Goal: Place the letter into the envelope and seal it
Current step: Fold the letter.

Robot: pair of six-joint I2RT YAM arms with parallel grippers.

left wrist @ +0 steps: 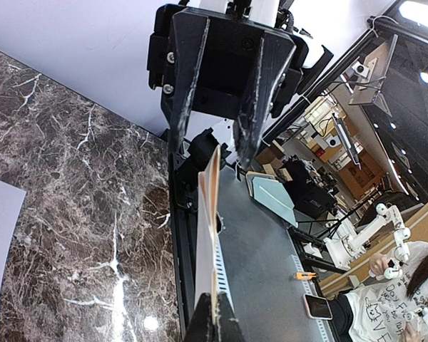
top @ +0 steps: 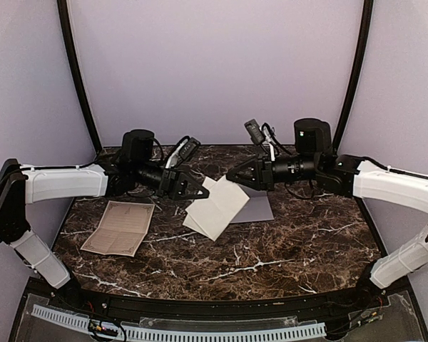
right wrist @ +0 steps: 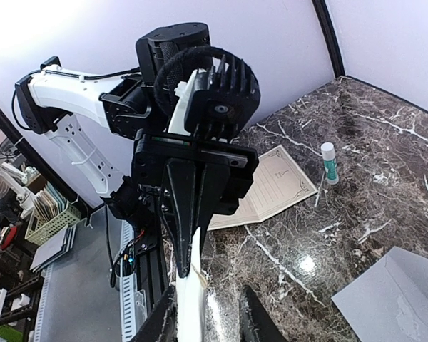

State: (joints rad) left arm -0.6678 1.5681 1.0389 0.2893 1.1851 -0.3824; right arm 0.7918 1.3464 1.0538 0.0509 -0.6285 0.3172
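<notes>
The letter (top: 217, 208), a folded cream sheet, hangs tilted over the marble table, with my left gripper (top: 200, 191) shut on its upper left edge. In the left wrist view the letter (left wrist: 207, 235) runs edge-on away from the clamped left gripper (left wrist: 213, 295). My right gripper (top: 232, 176) faces it from the right, open, its fingers straddling the letter's far corner. In the right wrist view the letter (right wrist: 189, 306) lies against the left finger of my right gripper (right wrist: 207, 287), with a gap to the other finger. The pale grey-lavender envelope (top: 260, 210) lies flat on the table, partly hidden under the letter.
A tan ornate-bordered sheet (top: 119, 228) lies unfolded on the table's left part. A glue stick (right wrist: 329, 160) stands on the marble beyond that sheet (right wrist: 271, 189). The envelope's corner (right wrist: 392, 303) shows at the lower right of the right wrist view.
</notes>
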